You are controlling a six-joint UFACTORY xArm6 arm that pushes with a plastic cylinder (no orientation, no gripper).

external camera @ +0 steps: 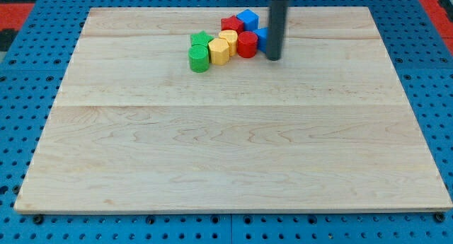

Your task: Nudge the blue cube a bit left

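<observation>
A blue block, cube-like in shape, sits at the top of a tight cluster near the board's top middle. A second blue block lies just below and to the right of it, partly hidden behind my rod, so I cannot make out its shape. My tip is moving close to the board at the cluster's right side, against or just right of this second blue block and right of the red cylinder. No gripper shows.
The cluster also holds a red block, two yellow blocks, a green star and a green cylinder. The wooden board lies on a blue perforated table.
</observation>
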